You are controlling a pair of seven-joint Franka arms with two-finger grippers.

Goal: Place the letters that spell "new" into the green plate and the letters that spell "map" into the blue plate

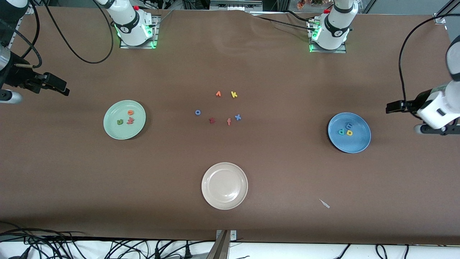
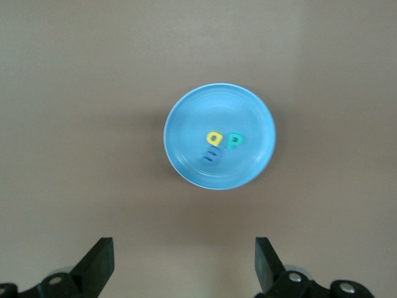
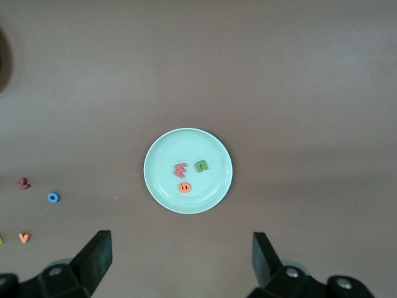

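- Left gripper (image 2: 183, 267): up in the air at the left arm's end of the table, fingers (image 2: 99, 261) spread wide, nothing between them. The blue plate (image 2: 186, 112) lies on the table under its wrist camera, toward the table's middle from the gripper.
- In the blue plate: yellow a (image 2: 214, 138), teal p (image 2: 235, 141) just beside it, and blue m (image 2: 212, 156) touching or nearly touching the a.
- Right gripper (image 3: 183, 264): up in the air at the right arm's end of the table, fingers (image 3: 96, 257) apart, holding nothing. The green plate (image 3: 161, 155) lies on the table under its wrist camera, toward the table's middle from the gripper.
- In the green plate: red w (image 3: 180, 169), green n (image 3: 202, 166) and orange e (image 3: 184, 187), close together near its middle.
- Midway between the two grippers, a loose ring of spare letters on the cloth: blue o (image 1: 197, 112), dark red letter (image 1: 212, 120), f (image 1: 229, 122), blue x (image 1: 237, 117), k (image 1: 234, 94), and an orange letter (image 1: 218, 94).
- Beige plate (image 1: 208, 176): nearer the front camera than those letters, well apart from both grippers.
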